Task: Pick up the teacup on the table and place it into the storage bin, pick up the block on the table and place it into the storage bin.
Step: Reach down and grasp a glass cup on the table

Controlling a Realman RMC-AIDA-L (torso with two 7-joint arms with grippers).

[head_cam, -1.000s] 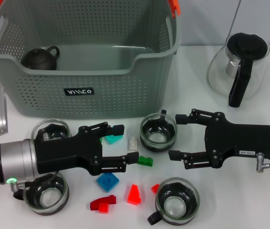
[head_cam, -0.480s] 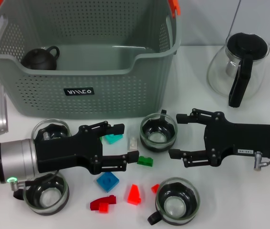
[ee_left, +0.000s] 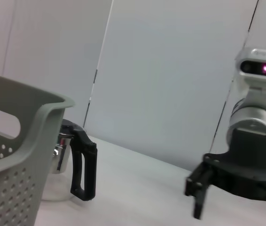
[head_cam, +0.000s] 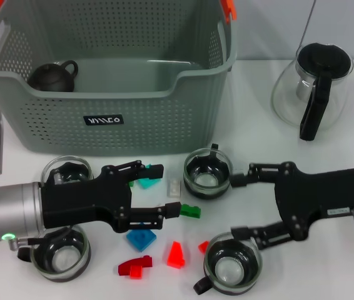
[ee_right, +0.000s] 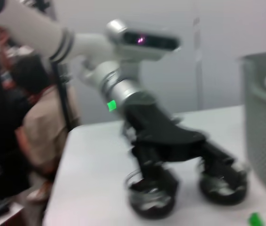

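Several glass teacups stand on the white table: one (head_cam: 208,173) in the middle, one (head_cam: 232,262) at the front, two at the left (head_cam: 67,172) (head_cam: 60,253). Loose blocks lie between them: teal (head_cam: 147,182), clear (head_cam: 174,188), green (head_cam: 191,211), blue (head_cam: 141,238), red (head_cam: 176,254). My left gripper (head_cam: 163,189) is open high above the table near the teal and clear blocks. My right gripper (head_cam: 234,207) is open, its far finger beside the middle teacup and its near finger over the front teacup's rim. The storage bin (head_cam: 104,119) stands behind and holds a dark pot (head_cam: 52,76).
A glass teapot with a black handle (head_cam: 314,87) stands at the back right, also in the left wrist view (ee_left: 74,160) beside the bin wall (ee_left: 11,141). A dark red block (head_cam: 134,267) and a small red piece (head_cam: 203,247) lie near the front.
My right gripper has swung toward the table's front, its near finger now over the front teacup. My left gripper has shifted slightly forward. Nothing has been taken hold of.
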